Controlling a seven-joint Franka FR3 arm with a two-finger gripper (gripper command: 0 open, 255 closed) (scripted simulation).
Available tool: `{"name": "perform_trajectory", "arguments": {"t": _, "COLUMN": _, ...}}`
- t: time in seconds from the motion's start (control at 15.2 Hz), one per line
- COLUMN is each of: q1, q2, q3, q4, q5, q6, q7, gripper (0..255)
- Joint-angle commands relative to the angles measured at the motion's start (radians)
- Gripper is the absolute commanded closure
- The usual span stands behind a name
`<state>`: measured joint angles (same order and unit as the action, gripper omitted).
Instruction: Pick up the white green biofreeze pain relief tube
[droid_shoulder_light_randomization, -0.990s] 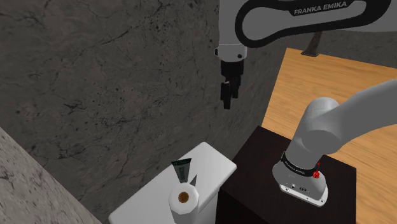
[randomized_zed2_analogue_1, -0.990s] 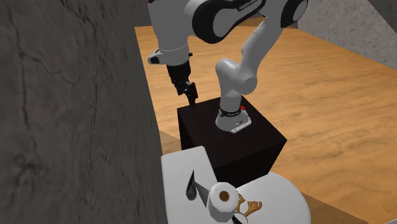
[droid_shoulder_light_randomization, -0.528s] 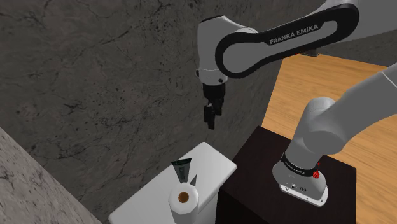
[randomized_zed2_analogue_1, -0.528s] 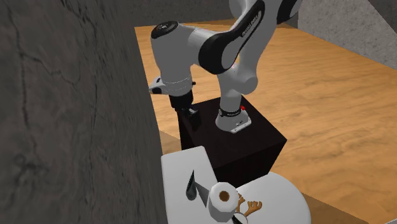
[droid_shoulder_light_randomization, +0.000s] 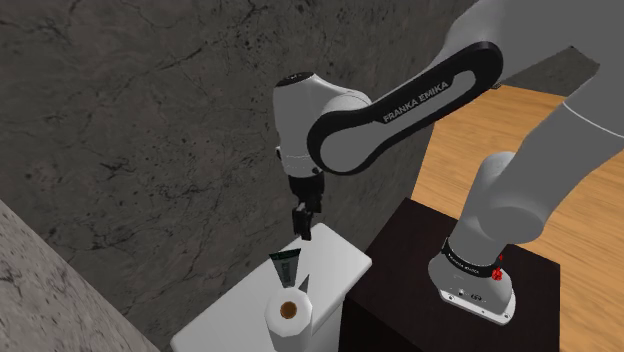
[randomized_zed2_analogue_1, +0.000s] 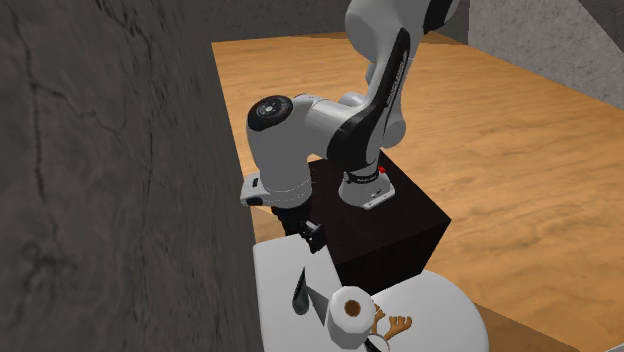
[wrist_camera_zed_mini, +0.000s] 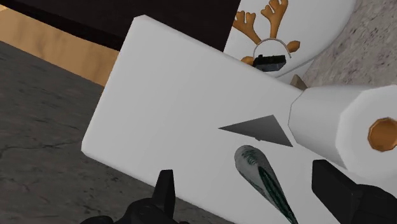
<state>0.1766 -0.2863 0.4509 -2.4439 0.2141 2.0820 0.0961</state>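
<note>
Gripper (wrist_camera_zed_mini: 243, 172) spread wide, tube (wrist_camera_zed_mini: 262, 178) beneath, untouched

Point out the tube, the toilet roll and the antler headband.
Grey-green tapered tube (wrist_camera_zed_mini: 261, 178): wrist view, body.
White toilet roll with brown core (wrist_camera_zed_mini: 324, 124): wrist view, white side.
Brown antler headband (wrist_camera_zed_mini: 277, 9): wrist view, an antler.

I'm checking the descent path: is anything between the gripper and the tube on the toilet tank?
Nothing visible. The open gripper hangs above the tube with only air between them. The toilet paper roll stands close beside the tube, outside the path, though a finger might brush it.
</note>
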Motion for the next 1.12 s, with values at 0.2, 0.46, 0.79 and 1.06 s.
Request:
{"name": "perform_trajectory", "arguments": {"t": 0.2, "q1": 0.015, "q2": 0.153, "q3": 0.067, "q4": 0.044, "q5": -0.058, "q6": 0.112, "q7": 0.060, "gripper": 0}}
{"name": "perform_trajectory", "arguments": {"t": 0.46, "q1": 0.013, "q2": 0.194, "q3": 0.073, "q4": 0.021, "q5": -0.075, "q6": 0.171, "q7": 0.071, "gripper": 0}}
{"name": "perform_trajectory", "arguments": {"t": 0.79, "q1": 0.012, "q2": 0.222, "q3": 0.076, "q4": 0.009, "q5": -0.089, "q6": 0.210, "q7": 0.081, "gripper": 0}}
{"name": "perform_trajectory", "arguments": {"t": 1.06, "q1": 0.013, "q2": 0.220, "q3": 0.077, "q4": 0.007, "q5": -0.088, "q6": 0.210, "q7": 0.080, "gripper": 255}}
